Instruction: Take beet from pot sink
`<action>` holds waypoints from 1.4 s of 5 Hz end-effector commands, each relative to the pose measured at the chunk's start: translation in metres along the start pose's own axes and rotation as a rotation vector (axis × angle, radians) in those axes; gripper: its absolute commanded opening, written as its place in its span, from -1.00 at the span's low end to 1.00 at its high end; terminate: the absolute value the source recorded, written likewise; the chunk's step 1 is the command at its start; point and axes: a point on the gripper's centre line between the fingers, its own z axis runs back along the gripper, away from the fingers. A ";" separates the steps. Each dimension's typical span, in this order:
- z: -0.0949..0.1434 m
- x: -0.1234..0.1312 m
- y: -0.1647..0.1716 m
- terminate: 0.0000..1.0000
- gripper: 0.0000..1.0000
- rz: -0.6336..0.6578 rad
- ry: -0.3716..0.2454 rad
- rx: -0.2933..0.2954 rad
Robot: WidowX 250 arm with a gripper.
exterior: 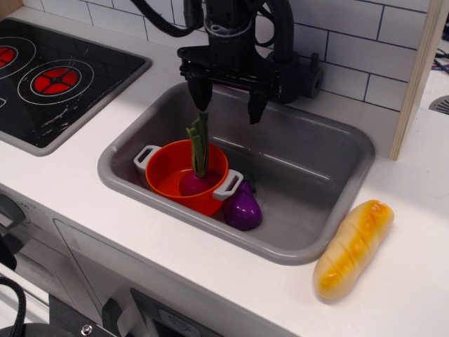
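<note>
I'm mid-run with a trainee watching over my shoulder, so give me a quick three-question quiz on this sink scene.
1. True or false: the beet already lies on the counter outside the sink.
2. Which thing touches the outside of the pot? A) bread loaf B) eggplant C) faucet
3. Fill in: the hand hangs above the sink with its fingers ____.

Key:
1. False; the beet sits inside the orange pot, leaves upright.
2. B; the purple eggplant rests against the pot's right handle, while the bread loaf lies on the counter.
3. Open, holding nothing.
</note>
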 end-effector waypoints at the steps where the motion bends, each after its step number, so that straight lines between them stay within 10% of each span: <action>1: 0.000 0.000 0.000 -1.00 1.00 0.000 0.000 0.000; 7: -0.002 -0.049 0.024 -1.00 1.00 -0.069 0.052 0.064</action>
